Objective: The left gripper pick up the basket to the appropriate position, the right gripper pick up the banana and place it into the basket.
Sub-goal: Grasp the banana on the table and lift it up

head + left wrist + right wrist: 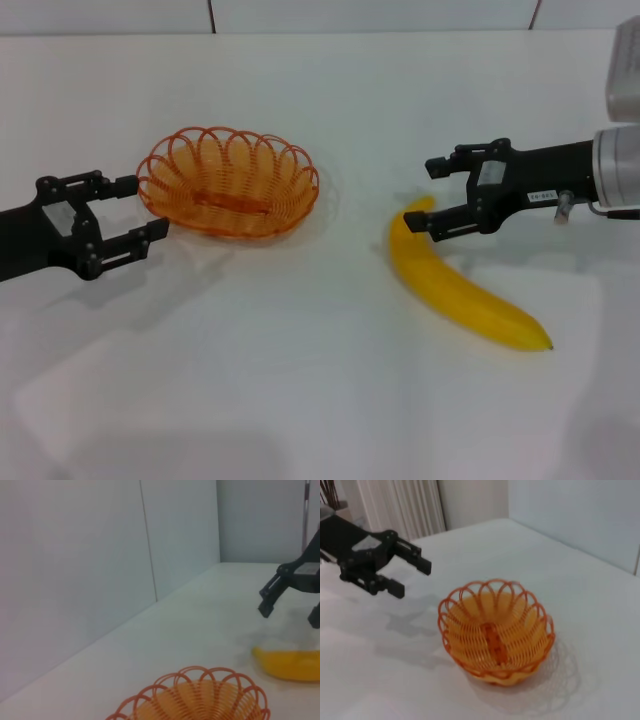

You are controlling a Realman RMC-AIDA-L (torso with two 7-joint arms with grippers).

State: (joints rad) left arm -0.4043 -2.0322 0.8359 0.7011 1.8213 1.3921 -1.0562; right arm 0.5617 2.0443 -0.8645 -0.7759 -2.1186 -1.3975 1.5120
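nothing was yet done: the oval orange wire basket (229, 183) sat empty on the white counter (300, 380), the open left tool (142, 210) at its rim. the open right tool (436, 194) hovered over the curved yellow banana (462, 284), lying well apart.

White table (300, 400) w/ orange basket (228, 182) & banana (460, 290), well apart.

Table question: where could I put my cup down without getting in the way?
The table is bare along the near edge, and between basket and banana. It is crowded where the open left pincer flanks the basket and the open right pincer hangs at the banana's tip.
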